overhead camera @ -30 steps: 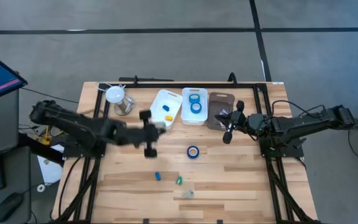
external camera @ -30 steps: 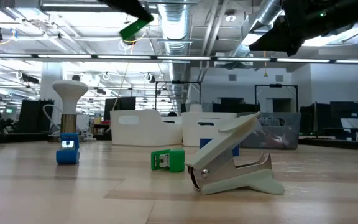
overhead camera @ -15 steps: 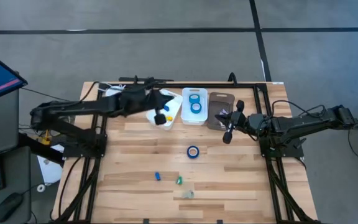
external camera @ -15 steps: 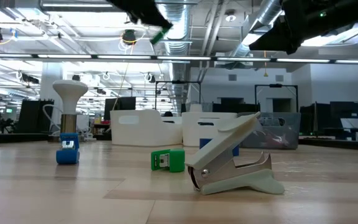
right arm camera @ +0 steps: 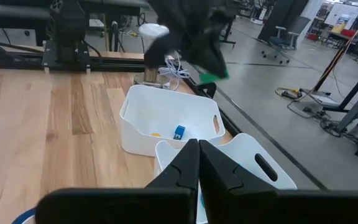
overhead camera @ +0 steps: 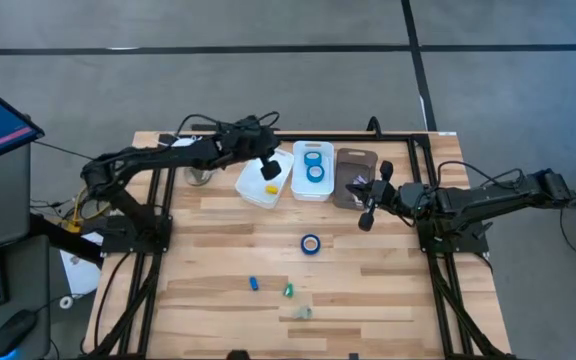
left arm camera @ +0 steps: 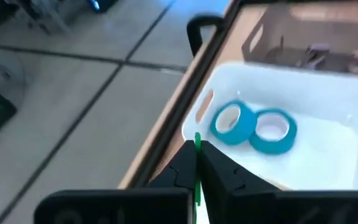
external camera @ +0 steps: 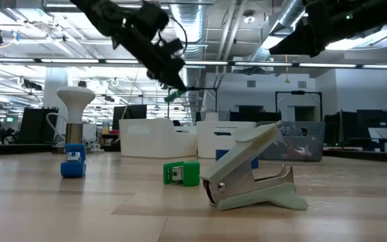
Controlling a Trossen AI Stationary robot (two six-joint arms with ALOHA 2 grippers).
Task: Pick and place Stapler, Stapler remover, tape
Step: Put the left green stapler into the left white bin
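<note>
My left gripper [overhead camera: 268, 169] hangs over the left white bin [overhead camera: 251, 186], shut on a small green piece [external camera: 173, 97]. Two blue tape rolls [left arm camera: 253, 124] lie in the middle white bin [overhead camera: 313, 190]; a third roll [overhead camera: 311, 243] lies flat on the table. A small blue piece [overhead camera: 253, 283], a green piece [overhead camera: 288, 290] and the pale stapler remover [external camera: 254, 178] rest on the near half of the table. My right gripper [overhead camera: 367, 217] waits shut beside the brown tray [overhead camera: 355, 178]. My left gripper pinches the small green piece [left arm camera: 197, 140] between its two fingertips. The piece is lifted clear, above the left white bin, and sticks out past the fingertips.
The left white bin holds a yellow piece [overhead camera: 271, 186] and a blue piece [right arm camera: 179, 131]. A metal cup with a white top [overhead camera: 194, 163] stands at the far left corner. Black frame rails run along the table's far edge and both sides.
My left gripper has swung from over the middle of the table toward the far edge, carrying the green piece, and now hangs over the left white bin. It has stayed shut on the piece.
</note>
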